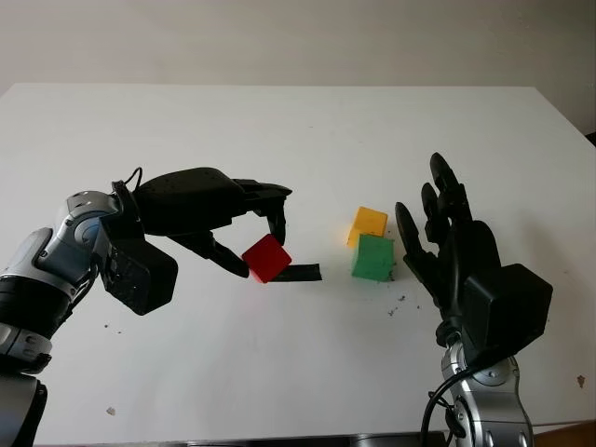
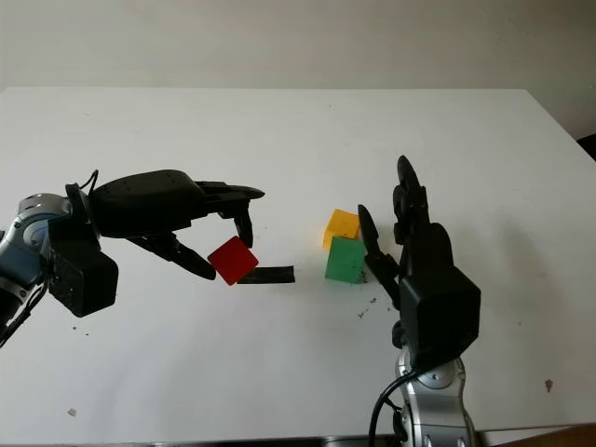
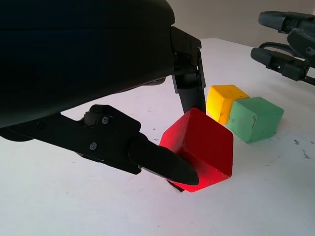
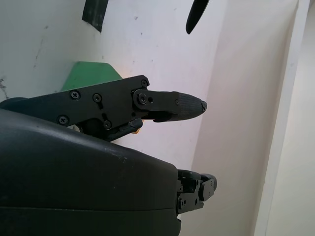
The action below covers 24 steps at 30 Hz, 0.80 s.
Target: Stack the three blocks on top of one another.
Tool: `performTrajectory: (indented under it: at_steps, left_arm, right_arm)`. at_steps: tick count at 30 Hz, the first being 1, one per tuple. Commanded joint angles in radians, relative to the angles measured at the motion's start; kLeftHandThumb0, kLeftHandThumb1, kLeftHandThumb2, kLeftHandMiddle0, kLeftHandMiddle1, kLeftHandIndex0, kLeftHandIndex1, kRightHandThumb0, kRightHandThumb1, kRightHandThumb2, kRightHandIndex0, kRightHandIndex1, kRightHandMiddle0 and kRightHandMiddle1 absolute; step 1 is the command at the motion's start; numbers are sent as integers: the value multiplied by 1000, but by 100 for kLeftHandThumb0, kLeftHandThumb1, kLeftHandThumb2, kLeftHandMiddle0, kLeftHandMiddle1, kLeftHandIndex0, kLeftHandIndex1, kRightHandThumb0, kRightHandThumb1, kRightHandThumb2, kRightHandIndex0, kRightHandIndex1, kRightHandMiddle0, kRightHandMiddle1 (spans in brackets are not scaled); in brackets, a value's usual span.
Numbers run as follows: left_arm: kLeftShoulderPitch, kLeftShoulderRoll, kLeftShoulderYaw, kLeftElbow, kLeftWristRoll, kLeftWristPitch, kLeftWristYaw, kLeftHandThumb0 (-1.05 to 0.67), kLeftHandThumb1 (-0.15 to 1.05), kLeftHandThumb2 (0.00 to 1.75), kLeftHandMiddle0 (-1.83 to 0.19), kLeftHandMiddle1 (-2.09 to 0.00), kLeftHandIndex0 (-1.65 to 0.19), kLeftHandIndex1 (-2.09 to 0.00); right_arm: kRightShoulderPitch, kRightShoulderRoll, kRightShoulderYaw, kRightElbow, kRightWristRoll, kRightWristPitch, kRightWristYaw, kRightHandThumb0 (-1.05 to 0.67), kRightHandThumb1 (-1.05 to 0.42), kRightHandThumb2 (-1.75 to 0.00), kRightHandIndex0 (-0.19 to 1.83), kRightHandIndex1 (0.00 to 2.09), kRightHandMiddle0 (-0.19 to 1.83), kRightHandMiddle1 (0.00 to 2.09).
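Lab-like test setup: bare white table (image 1: 279, 121), plain wall (image 1: 279, 37)

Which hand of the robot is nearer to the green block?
The right hand. It is open, just beside the green block. The left hand is on the block's other side, farther away, holding the red block above the table.

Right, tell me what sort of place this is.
Probably a lab or test bench: a bare white tabletop against a plain wall, with a strip of black tape as a marker. The left robot hand holds a red cube beside a yellow cube and a green cube.
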<state>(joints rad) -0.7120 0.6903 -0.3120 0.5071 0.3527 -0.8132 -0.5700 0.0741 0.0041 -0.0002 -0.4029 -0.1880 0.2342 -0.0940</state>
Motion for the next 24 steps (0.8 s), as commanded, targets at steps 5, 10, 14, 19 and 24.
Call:
performTrajectory:
  at_steps: [5,10,14,19,24]
  left_arm:
    - [-50,-37,-4,0,102,-41,84,-38,105,11,-19,-5,-17,-143]
    - [-80,-80,-21,22,143,-33,103,-35,104,8,-18,-5,-19,-145]
    - [-111,-128,-31,93,151,-39,134,-40,104,6,-19,-6,-21,-154]
    - [-133,-169,-35,178,131,-52,137,-41,105,7,-20,-6,-21,-156]
    - [-150,-192,-46,232,141,-66,142,-44,105,7,-19,-6,-22,-156]
  right_arm:
    - [1,-6,-2,-23,-9,2,-2,-46,-105,-37,13,6,7,17]
    - [3,2,-1,-22,-7,0,-8,-46,-105,-37,12,6,7,16]
    - [9,5,2,-27,-6,-2,-9,-46,-105,-37,12,6,7,16]
    - [20,2,8,-37,-16,-3,-11,-45,-105,-37,13,6,8,15]
    - [28,-3,7,-46,-18,0,-5,-47,-105,-37,12,5,8,13]
